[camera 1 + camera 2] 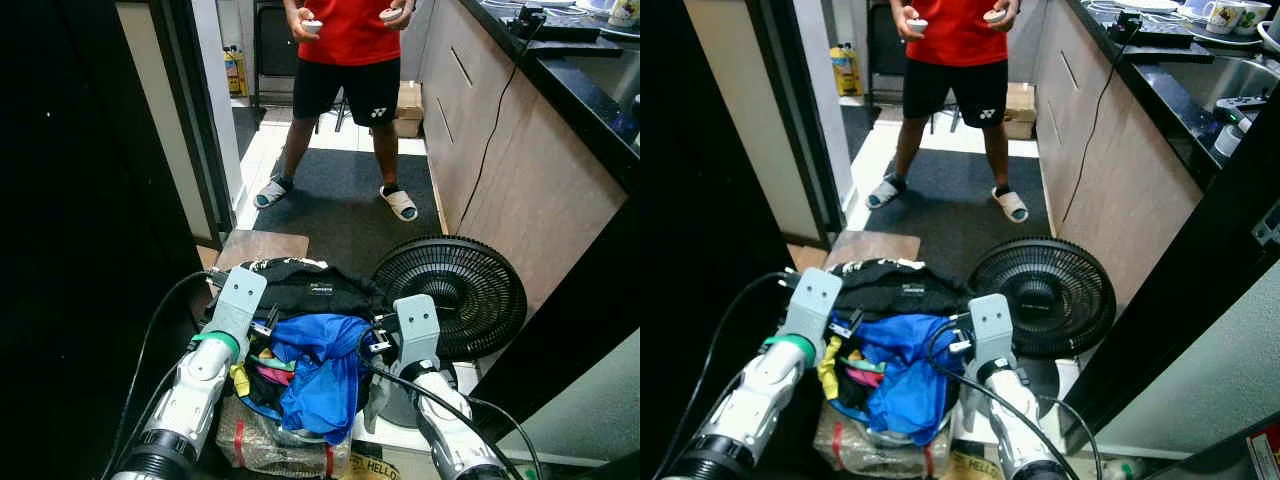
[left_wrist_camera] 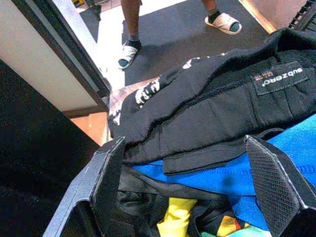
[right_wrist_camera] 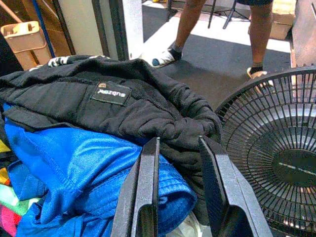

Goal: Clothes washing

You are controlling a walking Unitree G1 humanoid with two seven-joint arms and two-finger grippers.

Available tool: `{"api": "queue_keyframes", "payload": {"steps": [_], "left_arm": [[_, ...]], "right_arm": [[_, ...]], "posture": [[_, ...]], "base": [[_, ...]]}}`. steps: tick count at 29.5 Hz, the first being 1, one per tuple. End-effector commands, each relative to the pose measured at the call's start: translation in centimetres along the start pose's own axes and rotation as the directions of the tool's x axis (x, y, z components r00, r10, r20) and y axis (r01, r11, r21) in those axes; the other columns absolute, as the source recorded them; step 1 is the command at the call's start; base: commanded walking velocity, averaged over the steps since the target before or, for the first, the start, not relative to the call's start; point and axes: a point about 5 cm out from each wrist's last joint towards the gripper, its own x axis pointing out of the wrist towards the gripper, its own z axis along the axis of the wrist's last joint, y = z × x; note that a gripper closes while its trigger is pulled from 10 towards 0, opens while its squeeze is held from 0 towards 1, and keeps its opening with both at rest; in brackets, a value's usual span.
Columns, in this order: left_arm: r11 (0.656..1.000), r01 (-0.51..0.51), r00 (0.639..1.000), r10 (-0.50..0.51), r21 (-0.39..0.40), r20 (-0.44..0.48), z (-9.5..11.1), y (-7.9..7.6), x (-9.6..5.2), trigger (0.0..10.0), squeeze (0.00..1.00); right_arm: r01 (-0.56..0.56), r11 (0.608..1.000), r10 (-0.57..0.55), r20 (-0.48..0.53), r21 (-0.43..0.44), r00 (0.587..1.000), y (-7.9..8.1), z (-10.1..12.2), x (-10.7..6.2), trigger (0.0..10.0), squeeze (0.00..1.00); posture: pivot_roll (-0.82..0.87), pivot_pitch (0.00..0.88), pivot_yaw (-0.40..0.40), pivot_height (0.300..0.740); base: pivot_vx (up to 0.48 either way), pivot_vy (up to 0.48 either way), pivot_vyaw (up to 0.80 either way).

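Where the laundry pile [image 1: 300, 350] sits on a wrapped box beside the fan [image 1: 455, 295], we see our left gripper [image 2: 197, 182] spread wide over its black garment [image 2: 207, 108]; our right gripper [image 3: 180, 197], narrowly parted, holds nothing.

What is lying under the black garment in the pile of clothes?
Under the black garment a blue garment shows, with yellow and pink pieces beside it. What lies deeper in the pile is covered by these clothes.
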Motion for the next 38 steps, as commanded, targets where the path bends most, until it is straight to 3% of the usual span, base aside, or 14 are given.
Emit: {"api": "queue_keyframes", "payload": {"steps": [1,27,38], "left_arm": [[1.000,-0.004,1.000,0.004,-0.010,-0.020,-0.5,0.0,0.0,10.0,0.00],[1.000,0.025,0.999,-0.025,0.011,-0.026,-0.9,-0.5,-0.1,10.0,0.00],[0.995,0.102,0.992,-0.100,0.015,-0.078,-1.6,-3.1,0.6,10.0,0.00]], "right_arm": [[0.000,1.000,0.000,-0.016,0.002,1.000,0.1,-0.4,-0.1,10.0,0.00],[-0.008,1.000,0.007,-0.018,-0.016,1.000,0.0,-0.5,-0.1,10.0,0.00],[0.078,0.995,-0.075,0.044,-0.060,0.996,-1.6,1.6,1.3,10.0,0.00]], "posture": [[0.07,0.022,0.054,0.740],[0.06,0.013,0.051,0.740],[0.08,0.082,0.045,0.740]], "base": [[0.000,0.480,0.00],[0.000,0.018,0.00],[0.000,0.000,0.00]]}}
